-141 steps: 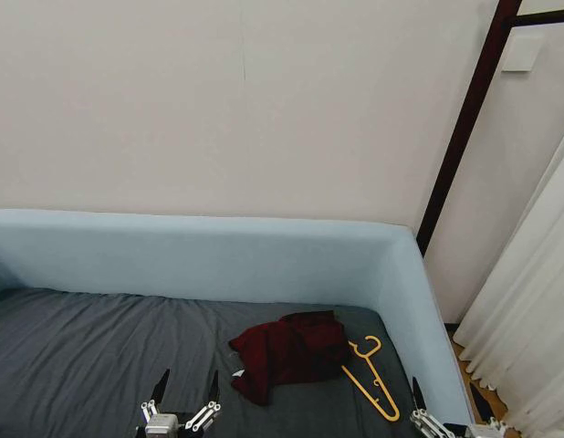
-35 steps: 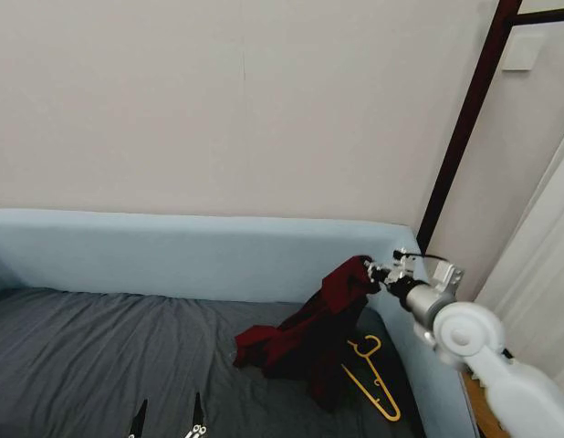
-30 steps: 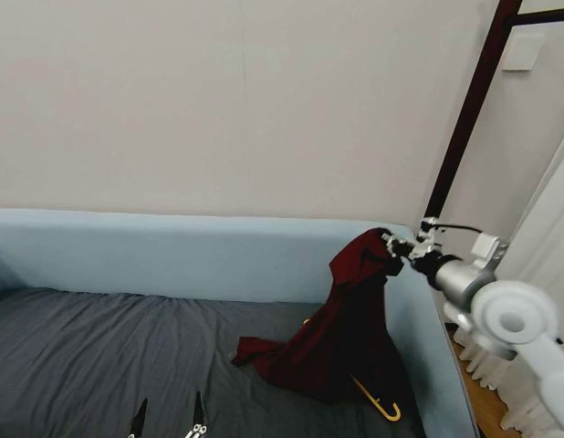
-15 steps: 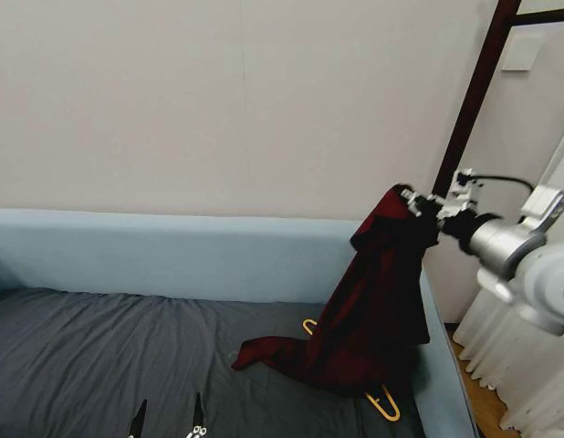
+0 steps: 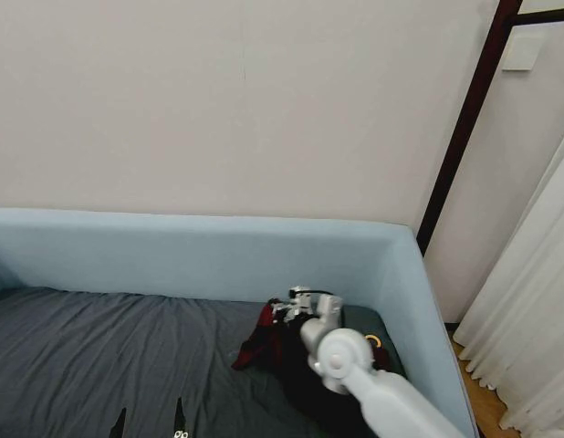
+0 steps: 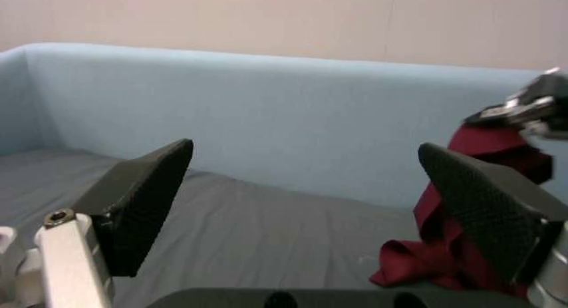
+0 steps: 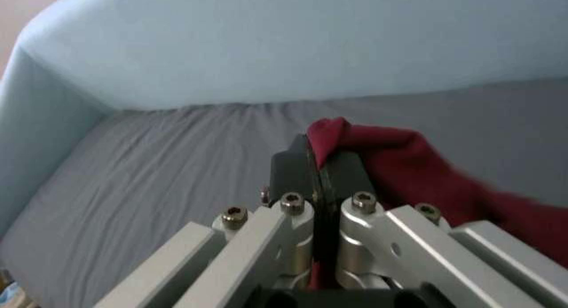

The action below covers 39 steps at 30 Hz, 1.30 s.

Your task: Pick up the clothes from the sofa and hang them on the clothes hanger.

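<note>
A dark red garment [image 5: 260, 341] hangs low over the grey sofa seat [image 5: 99, 356], its lower folds resting on the cushion. My right gripper [image 5: 276, 307] is shut on its top edge, just in front of the light blue sofa back [image 5: 191, 255]. In the right wrist view the fingers [image 7: 291, 171] pinch the red cloth [image 7: 400, 163] between them. A small bit of the orange hanger [image 5: 374, 341] shows behind the right arm. My left gripper [image 5: 147, 425] is open at the bottom edge, apart from the garment [image 6: 439, 258]; its black pads [image 6: 142, 201] are spread wide.
The sofa's right armrest [image 5: 412, 310] stands beside the garment. A dark wooden post [image 5: 464, 128] rises at the right by the wall, and white curtains [image 5: 537, 328] hang beyond it. The grey seat stretches away to the left.
My right arm has swung down and to the left from above the armrest to low over the seat, bringing the garment down with it. The left gripper has shifted slightly left.
</note>
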{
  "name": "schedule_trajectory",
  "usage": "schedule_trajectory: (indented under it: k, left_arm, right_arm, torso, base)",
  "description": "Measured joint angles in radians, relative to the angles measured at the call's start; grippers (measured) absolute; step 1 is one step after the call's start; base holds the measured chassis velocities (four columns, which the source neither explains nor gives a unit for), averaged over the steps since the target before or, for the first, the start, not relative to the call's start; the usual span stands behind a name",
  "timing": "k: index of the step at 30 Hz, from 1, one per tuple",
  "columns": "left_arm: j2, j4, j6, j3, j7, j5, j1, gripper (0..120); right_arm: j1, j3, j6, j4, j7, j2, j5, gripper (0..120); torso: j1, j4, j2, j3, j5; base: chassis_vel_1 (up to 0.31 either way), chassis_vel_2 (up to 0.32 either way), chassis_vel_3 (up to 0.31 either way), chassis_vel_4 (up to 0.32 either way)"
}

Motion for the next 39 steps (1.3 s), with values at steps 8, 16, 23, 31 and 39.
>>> schedule_trajectory:
  k: [8, 16, 23, 31, 39]
  left_arm:
    - [-0.009, 0.006, -0.013, -0.024, -0.003, -0.005, 0.011, 100]
    - [-0.014, -0.003, -0.015, -0.02, -0.004, 0.0, 0.026, 100]
    - [-0.018, 0.0, -0.014, -0.013, -0.003, 0.003, 0.034, 100]
    - [-0.025, -0.007, -0.014, -0.005, -0.002, 0.01, 0.036, 100]
    - [-0.013, -0.011, -0.014, -0.011, -0.002, 0.007, 0.037, 100]
  right_arm:
    - [0.073, -0.111, 0.084, -0.231, 0.013, 0.209, -0.051, 0]
    - [0.13, -0.134, 0.128, -0.431, 0.007, 0.282, -0.13, 0]
    - [0.093, -0.257, 0.069, -0.372, -0.049, 0.25, -0.223, 13]
    - [0.072, -0.291, 0.009, -0.321, -0.046, 0.233, -0.294, 45]
    - [0.029, -0.249, -0.029, -0.161, -0.043, 0.102, -0.288, 70]
  torso:
    - [0.0, -0.0003, 0.0, 0.0, 0.0004]
    - [0.0, -0.0007, 0.0, 0.0, 0.0006]
    - [0.0, 0.0, 0.0, 0.0, 0.0009]
    - [0.0, -0.0001, 0.0, 0.0, 0.0009]
    - [0.0, -0.0003, 0.0, 0.0, 0.0011]
  base:
    - [0.0, 0.0, 0.0, 0.0]
    - [0.0, 0.0, 0.0, 0.0]
    - [0.0, 0.0, 0.0, 0.0]
    - [0.0, 0.0, 0.0, 0.0]
    - [0.0, 0.0, 0.0, 0.0]
